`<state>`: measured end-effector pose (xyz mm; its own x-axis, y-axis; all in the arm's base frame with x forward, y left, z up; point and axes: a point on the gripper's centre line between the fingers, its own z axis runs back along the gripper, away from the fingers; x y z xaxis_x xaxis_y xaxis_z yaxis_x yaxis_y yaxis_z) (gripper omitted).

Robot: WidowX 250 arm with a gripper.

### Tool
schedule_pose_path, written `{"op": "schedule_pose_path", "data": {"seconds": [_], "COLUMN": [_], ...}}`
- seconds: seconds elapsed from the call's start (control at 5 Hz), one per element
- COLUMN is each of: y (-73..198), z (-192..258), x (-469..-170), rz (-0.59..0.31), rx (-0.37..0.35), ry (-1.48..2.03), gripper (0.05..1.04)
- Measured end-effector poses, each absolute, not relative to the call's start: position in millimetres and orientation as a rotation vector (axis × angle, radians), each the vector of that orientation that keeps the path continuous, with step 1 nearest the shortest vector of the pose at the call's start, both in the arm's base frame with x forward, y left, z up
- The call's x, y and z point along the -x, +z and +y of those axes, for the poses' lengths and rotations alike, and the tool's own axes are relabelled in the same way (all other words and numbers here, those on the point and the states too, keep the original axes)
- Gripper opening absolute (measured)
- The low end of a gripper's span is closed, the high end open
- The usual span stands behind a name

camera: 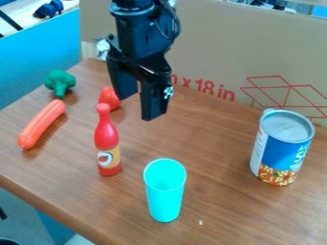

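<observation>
The black gripper (138,106) hangs over the back middle of the wooden table, its fingers apart with nothing held between them. Just left of its fingers lies a red strawberry (110,98). In front of that, a red sauce bottle (106,143) with an orange label stands upright. A turquoise cup (165,189) is upright near the front edge. On the right stands a blue-labelled can (281,147). At the left are an orange-red sausage (42,123) and a green broccoli (60,83).
A cardboard panel (217,52) rises along the table's back edge. The wooden table (204,139) has its front edge running diagonally at the lower left. A blue panel (38,62) stands beyond the left side.
</observation>
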<state>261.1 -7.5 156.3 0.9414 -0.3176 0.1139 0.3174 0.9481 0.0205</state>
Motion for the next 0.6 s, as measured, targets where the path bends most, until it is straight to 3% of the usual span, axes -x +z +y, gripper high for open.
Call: {"op": "schedule_pose_path", "data": {"seconds": [0.4,0.6], "y": [150.7,166.9], "z": [-28.8,-52.4], "x": [-247.6,-232.7], "rz": [-0.118,-0.194], "rx": [-0.015,-0.018], "ry": [-0.346,-0.401], "gripper": [1.001,1.001]}}
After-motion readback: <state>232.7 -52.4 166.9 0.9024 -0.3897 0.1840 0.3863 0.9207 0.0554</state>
